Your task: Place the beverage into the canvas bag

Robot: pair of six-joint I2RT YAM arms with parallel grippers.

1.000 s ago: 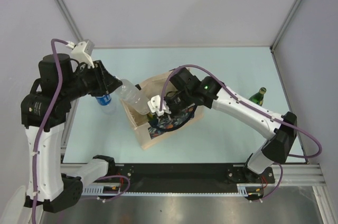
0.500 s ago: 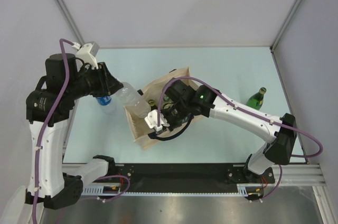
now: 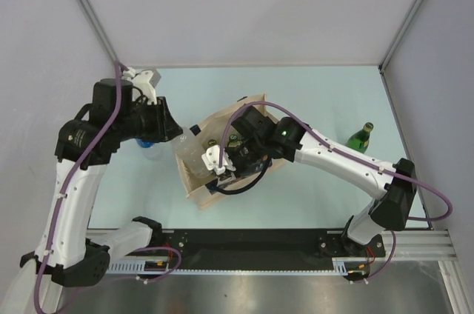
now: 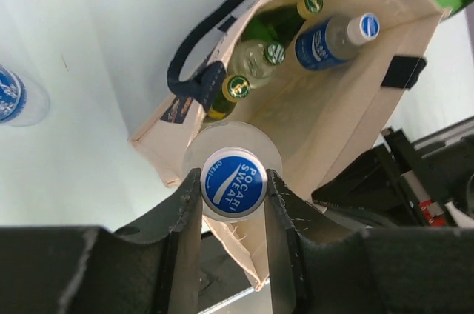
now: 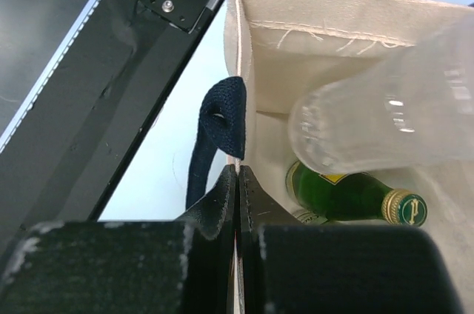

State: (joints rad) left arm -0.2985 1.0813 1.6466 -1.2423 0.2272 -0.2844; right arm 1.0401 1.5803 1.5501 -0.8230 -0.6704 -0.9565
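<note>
We record: bag (image 3: 196,189), centre frame, its wall pinched by the right tool (image 5: 238,181) beside a handle (image 5: 222,118). The left tool (image 4: 232,203) clamps the clear bottle (image 4: 233,178) at the bag's mouth, above green bottles (image 4: 255,32) and a blue-label bottle (image 4: 329,40) inside. On the counter (image 3: 311,92): stray green bottle (image 3: 361,136) right, second blue-label bottle (image 4: 15,99) left.

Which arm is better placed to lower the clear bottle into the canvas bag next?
Left. The left pincer grips the clear bottle at its blue cap above the open canvas bag; the right pincer is shut on the bag's wall.
</note>
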